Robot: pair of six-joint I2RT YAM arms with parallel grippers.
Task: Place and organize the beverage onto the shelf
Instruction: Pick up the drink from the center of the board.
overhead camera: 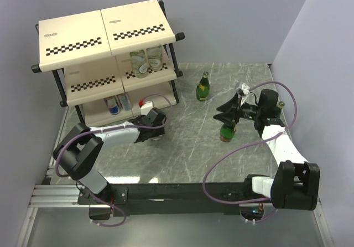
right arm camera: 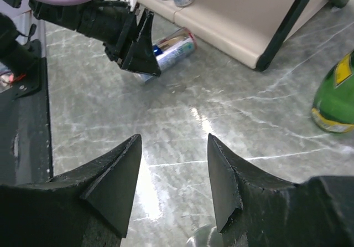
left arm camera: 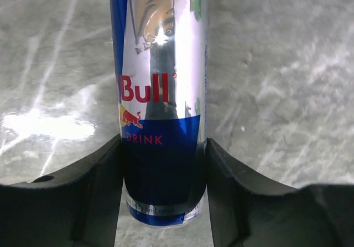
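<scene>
A slim blue-silver can (left arm camera: 160, 92) lies on its side on the marble table, and my left gripper (left arm camera: 164, 142) is shut on its lower body, both fingers pressed to it. The right wrist view shows the same can (right arm camera: 174, 49) in front of the shelf's (right arm camera: 243, 20) bottom tier. My right gripper (right arm camera: 174, 139) is open and holds nothing; it hangs over a green bottle (overhead camera: 227, 130). Another green bottle (overhead camera: 203, 87) stands further back. The shelf (overhead camera: 77, 36) holds two clear bottles (overhead camera: 146, 61) on its middle tier and two cans (overhead camera: 113, 104) on its bottom tier.
The shelf's black frame leg (right arm camera: 287, 22) stands between the lying can and the rear green bottle (right arm camera: 334, 100). A gold cap (overhead camera: 280, 104) shows behind the right arm. Grey walls close in the left, back and right sides.
</scene>
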